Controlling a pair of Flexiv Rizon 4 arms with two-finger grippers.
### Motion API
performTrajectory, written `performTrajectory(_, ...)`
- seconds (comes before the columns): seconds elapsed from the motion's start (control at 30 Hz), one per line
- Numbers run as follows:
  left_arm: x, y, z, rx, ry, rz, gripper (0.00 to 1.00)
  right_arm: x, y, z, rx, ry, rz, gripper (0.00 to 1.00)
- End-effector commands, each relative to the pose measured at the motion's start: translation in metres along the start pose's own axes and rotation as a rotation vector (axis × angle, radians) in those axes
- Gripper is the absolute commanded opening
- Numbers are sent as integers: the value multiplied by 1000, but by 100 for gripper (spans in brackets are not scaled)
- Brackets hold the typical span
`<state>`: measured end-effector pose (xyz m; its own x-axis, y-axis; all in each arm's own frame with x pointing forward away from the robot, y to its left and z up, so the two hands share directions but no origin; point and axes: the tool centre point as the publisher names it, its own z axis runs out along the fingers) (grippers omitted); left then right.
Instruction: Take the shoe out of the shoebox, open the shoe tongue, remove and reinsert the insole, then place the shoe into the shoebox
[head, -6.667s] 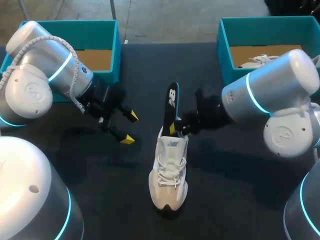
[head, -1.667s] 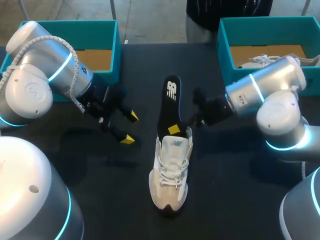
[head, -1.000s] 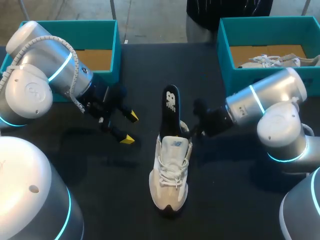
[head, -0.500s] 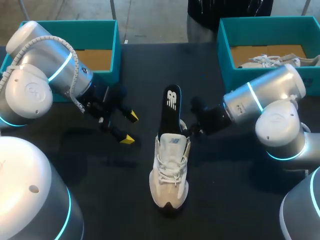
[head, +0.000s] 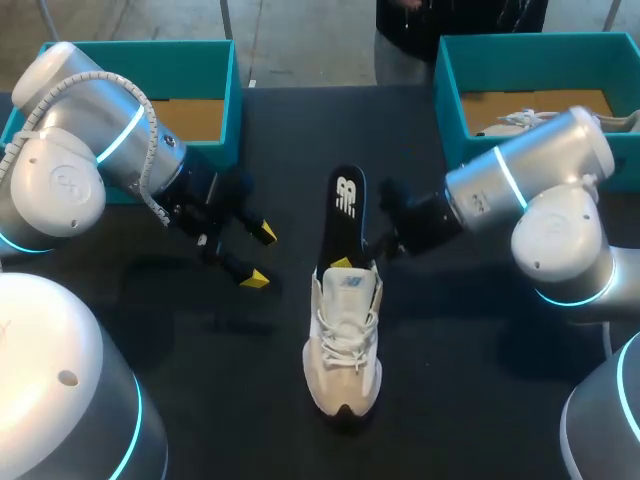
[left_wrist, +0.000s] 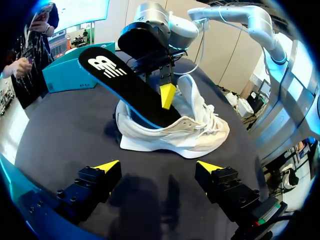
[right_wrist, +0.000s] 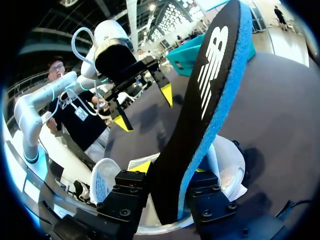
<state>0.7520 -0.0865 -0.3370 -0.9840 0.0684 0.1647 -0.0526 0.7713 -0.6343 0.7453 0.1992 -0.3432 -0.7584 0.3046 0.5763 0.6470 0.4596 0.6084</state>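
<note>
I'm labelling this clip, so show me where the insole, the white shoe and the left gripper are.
insole (head: 343, 222): head view, middle of its black top face.
white shoe (head: 343, 340): head view, on the laces.
left gripper (head: 261, 256): head view, midway between its yellow tips.

Left end effector (head: 260, 256) splayed, right (right_wrist: 170, 172) clamped

A white lace-up shoe (head: 342, 350) stands upright on its sole mid-table, toe nearest the robot. A black, blue-edged insole (head: 342, 215) slants up from its opening. 1 teal shoebox (head: 170, 65) sits open far left, a second shoebox (head: 447, 90) far right.
</note>
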Motion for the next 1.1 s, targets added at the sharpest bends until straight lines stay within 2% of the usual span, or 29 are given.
performTrajectory(0.03,0,0,0,-2,-1,0,100,-3,5,2,13,-1,1,33)
performTrajectory(0.1,0,0,0,-2,-1,0,100,-4,5,3,16,-1,2,26)
performTrajectory(0.17,0,0,0,-2,-1,0,100,-4,4,4,20,2,5,6)
performTrajectory(0.2,0,0,0,-2,-1,0,100,-4,3,4,23,4,6,0)
performTrajectory(1.1,0,0,0,-2,-1,0,100,2,-31,18,115,11,88,0)
